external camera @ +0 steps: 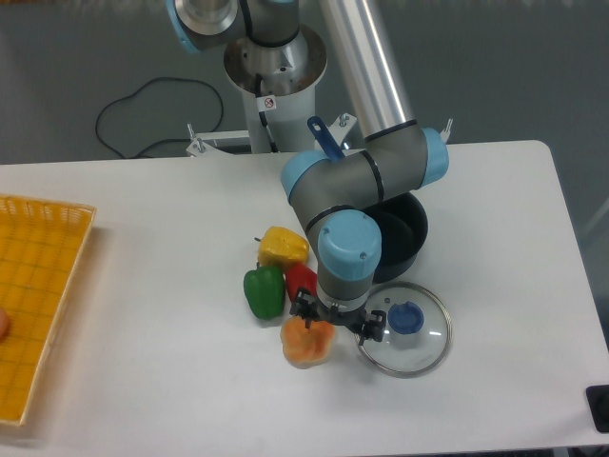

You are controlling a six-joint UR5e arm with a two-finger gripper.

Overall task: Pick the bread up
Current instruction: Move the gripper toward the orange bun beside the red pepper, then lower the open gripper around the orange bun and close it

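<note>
The bread (306,345) is a small pale orange lobed bun on the white table, just in front of the red pepper. My gripper (337,322) points straight down, right above and slightly to the right of the bread. The wrist hides most of the fingers. Black finger parts stick out on both sides of the wrist, so the jaws look spread. The left finger (303,311) is at the bread's top edge. The bread rests on the table, and its upper part is hidden by the gripper.
A green pepper (265,290), a yellow pepper (283,246) and a red pepper (301,279) cluster just behind the bread. A glass lid (423,347) with a blue knob lies to the right. A black pot (404,228) stands behind it. A yellow basket (38,286) sits at the left edge.
</note>
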